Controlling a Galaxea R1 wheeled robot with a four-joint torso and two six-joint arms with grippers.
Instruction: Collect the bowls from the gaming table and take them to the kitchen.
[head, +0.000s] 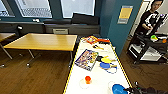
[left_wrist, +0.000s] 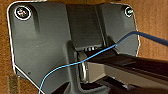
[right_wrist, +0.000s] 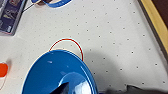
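Daylight pours through the windows ahead of me and blows them out to near white — the room below stays dimmer and warmer. My head view is soft and blocky throughout, its lines bowing toward the edges. On the white table the light is even, with a soft grey shadow beside the blue bowl, whose inside carries a pale glare patch. My left wrist view is well enough lit and fairly clear.
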